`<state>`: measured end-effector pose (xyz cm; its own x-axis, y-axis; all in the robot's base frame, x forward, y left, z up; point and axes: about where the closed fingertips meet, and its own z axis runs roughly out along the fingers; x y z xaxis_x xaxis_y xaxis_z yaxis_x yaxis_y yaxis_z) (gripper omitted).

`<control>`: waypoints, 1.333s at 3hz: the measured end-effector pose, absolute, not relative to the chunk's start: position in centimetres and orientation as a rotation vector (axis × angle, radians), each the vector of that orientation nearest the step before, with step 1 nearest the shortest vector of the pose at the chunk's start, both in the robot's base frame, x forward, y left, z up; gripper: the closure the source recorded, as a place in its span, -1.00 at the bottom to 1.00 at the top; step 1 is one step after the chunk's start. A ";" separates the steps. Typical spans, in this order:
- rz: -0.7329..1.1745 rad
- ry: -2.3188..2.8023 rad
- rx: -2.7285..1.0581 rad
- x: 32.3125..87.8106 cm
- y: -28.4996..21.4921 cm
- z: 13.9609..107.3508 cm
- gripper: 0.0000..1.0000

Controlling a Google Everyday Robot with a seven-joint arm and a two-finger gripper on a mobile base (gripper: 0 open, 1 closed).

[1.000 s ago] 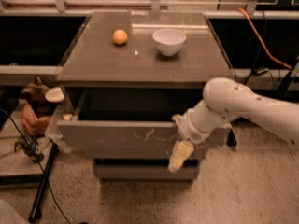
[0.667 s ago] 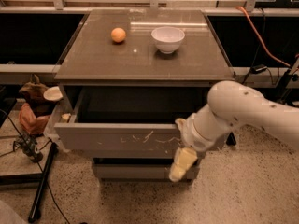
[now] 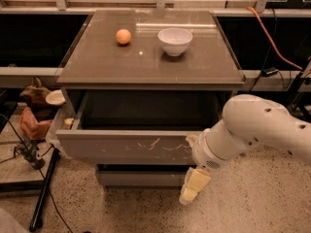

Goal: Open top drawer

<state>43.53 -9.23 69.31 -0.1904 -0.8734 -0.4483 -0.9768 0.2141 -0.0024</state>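
Observation:
The top drawer (image 3: 126,147) is pulled out from the grey cabinet, its scratched grey-brown front panel facing me and its dark inside showing behind. My white arm comes in from the right. The gripper (image 3: 192,188) hangs just below and in front of the drawer front's right end, its pale fingertips pointing down at the floor. It holds nothing that I can see.
On the cabinet top (image 3: 97,62) sit an orange (image 3: 123,36) and a white bowl (image 3: 175,41). A narrower lower drawer front (image 3: 141,177) shows under the open one. A black stand leg (image 3: 43,193), cables and brown clutter (image 3: 36,106) are at the left. An orange cable (image 3: 272,38) runs at the right.
The arm has moved back and to the right, and the gripper now hangs nearer me, off the drawer front. The drawer stays pulled out.

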 end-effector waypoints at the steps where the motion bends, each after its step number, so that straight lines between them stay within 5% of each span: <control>1: 0.377 2.115 -1.723 45.1 -9.4 69.4 -1.00; 4: 0.372 2.083 -1.750 52.7 -9.2 66.1 -1.00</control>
<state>52.68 -9.20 66.12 -0.1422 -0.8773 -0.4584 -0.9817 0.1842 -0.0480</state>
